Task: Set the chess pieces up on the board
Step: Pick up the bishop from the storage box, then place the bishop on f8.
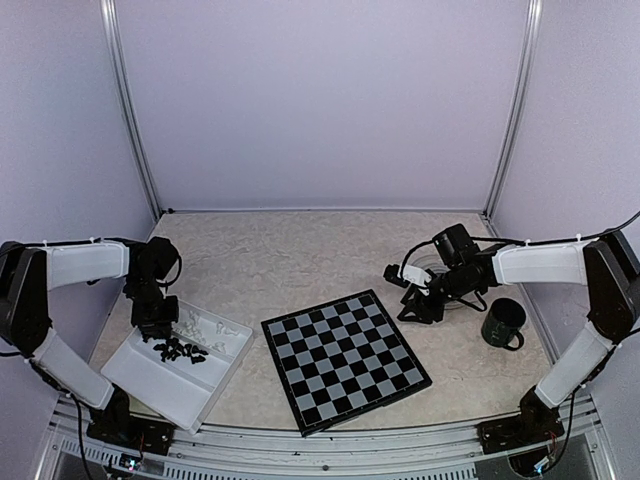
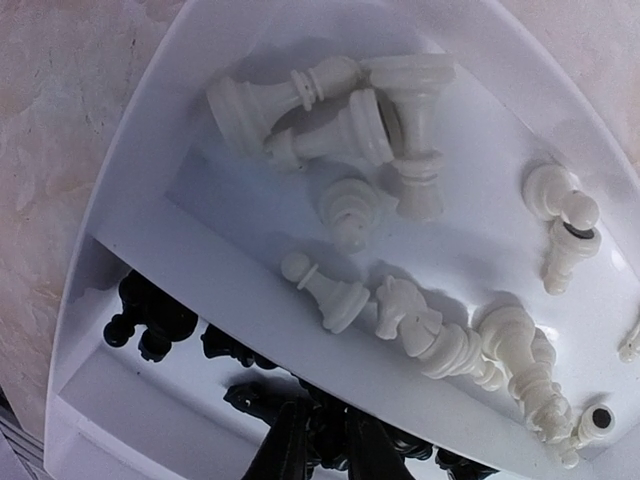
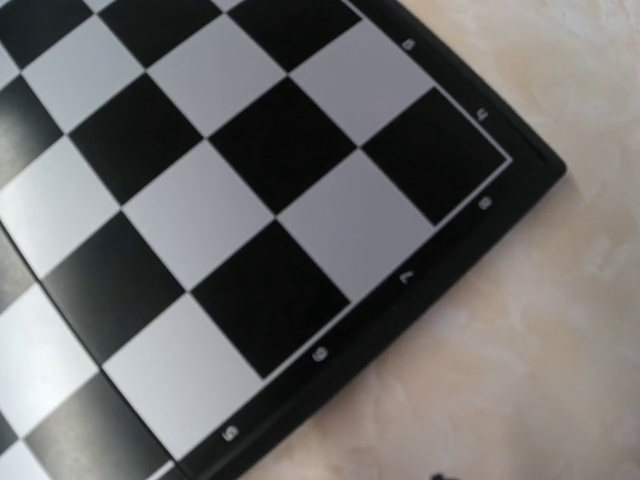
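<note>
A white tray (image 1: 150, 385) at the left holds the chess pieces. Several white pieces (image 2: 340, 130) lie on their sides in one compartment, and black pieces (image 2: 150, 315) lie in the compartment beside it. My left gripper (image 2: 328, 418) is down among the black ones, its two fingers closing, with no piece held between them. The board (image 1: 345, 358) lies flat in the middle with no pieces on it. My right gripper (image 1: 415, 300) hovers over the table just off the board's far right corner (image 3: 520, 165). Its fingers are out of its wrist view.
A dark green mug (image 1: 503, 323) stands to the right of the board. A round grey plate (image 1: 432, 265) lies behind the right gripper. The tray's divider wall (image 2: 230, 270) runs between the white and black pieces. Purple walls enclose the table.
</note>
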`<state>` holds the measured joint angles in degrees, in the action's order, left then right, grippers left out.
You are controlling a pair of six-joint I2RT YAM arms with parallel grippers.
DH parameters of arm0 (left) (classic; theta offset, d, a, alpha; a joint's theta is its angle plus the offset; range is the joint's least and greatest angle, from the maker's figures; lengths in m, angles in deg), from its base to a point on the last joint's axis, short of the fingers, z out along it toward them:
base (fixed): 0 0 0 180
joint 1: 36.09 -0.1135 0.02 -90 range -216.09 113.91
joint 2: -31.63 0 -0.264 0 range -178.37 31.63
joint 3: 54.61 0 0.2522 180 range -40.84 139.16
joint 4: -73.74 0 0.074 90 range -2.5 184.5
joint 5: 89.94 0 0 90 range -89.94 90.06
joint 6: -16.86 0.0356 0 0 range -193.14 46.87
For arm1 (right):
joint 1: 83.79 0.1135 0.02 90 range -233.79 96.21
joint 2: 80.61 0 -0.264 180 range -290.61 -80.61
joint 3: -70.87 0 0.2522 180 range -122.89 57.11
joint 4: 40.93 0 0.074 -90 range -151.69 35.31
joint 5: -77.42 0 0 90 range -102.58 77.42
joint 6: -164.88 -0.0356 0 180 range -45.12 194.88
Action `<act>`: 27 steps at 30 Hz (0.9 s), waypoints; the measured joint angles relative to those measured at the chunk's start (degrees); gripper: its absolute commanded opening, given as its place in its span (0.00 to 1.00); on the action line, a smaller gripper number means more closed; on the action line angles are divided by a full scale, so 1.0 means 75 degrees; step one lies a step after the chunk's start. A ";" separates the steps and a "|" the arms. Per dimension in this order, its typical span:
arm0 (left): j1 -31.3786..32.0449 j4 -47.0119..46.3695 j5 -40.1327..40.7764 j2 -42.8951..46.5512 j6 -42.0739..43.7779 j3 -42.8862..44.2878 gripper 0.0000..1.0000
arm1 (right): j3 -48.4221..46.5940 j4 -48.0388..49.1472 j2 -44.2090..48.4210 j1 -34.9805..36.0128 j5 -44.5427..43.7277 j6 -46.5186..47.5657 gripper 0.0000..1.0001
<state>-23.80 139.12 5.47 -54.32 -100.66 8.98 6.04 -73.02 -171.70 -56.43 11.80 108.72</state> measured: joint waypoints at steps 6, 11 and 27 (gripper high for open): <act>0.0000 -0.0020 0.0000 0.0000 0.0026 0.0000 0.11 | 0.0000 0.0000 0.0000 0.0003 0.0000 0.0000 0.47; 0.0122 0.0265 0.0163 0.0026 -0.0009 0.0152 0.09 | 0.0000 0.0000 0.0000 0.0003 0.0000 0.0000 0.47; 0.4701 0.1195 0.0149 -0.0198 -0.0490 0.3917 0.05 | 0.0000 0.0093 0.0064 0.0003 -0.0079 -0.0035 0.46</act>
<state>11.46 148.08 6.59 -55.81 -104.34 38.35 6.04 -72.32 -171.22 -56.41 11.21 108.46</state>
